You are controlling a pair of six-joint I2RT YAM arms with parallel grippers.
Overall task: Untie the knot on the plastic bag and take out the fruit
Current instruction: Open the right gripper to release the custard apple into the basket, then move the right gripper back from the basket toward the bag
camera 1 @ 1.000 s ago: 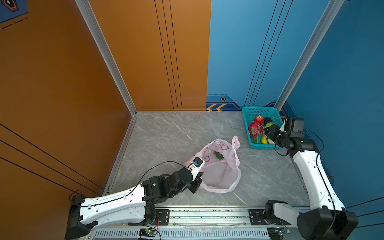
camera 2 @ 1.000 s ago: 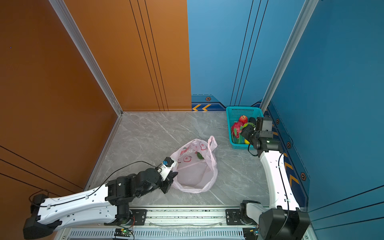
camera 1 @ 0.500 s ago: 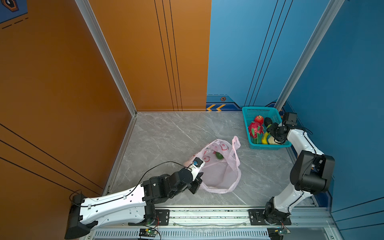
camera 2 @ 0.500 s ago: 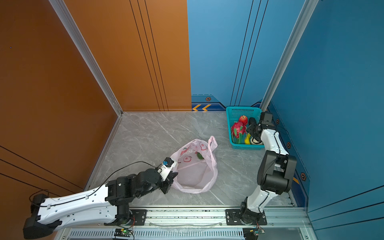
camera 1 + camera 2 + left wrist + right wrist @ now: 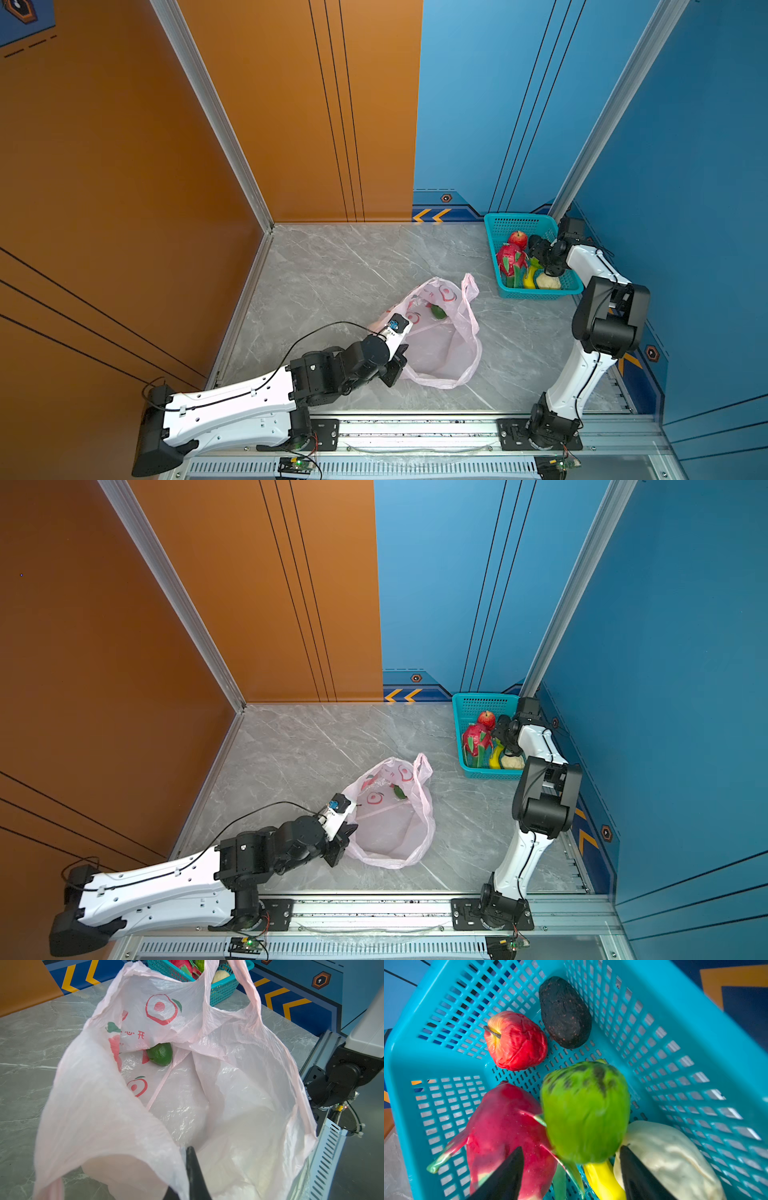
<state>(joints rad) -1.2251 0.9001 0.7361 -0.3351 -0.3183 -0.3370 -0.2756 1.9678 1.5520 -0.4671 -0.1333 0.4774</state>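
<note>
The pale pink plastic bag [image 5: 440,349] [image 5: 390,825] [image 5: 239,1084] lies open on the floor. One small green fruit [image 5: 438,311] [image 5: 160,1054] rests inside it. The knot is out of view; the handles I see hang loose. My left gripper [image 5: 399,365] [image 5: 188,1151] is shut on the bag's near edge. My right gripper [image 5: 538,257] [image 5: 571,1148] hangs open over the teal basket [image 5: 519,216] [image 5: 695,1022]. A blurred green bumpy fruit [image 5: 585,1111] sits just past its fingertips, free of both fingers.
In the basket lie a red apple [image 5: 517,1043], a dark avocado [image 5: 564,1012], a dragon fruit [image 5: 502,1126], a banana [image 5: 602,1180] and a cream lumpy fruit [image 5: 670,1153]. The basket stands in the back right corner against the blue walls. A metal rail [image 5: 415,428] runs along the front.
My right arm has reached out and down, its elbow now lower and nearer the basket, and its jaws have opened wider over the basket, letting the green fruit go. The left arm and bag are still.
</note>
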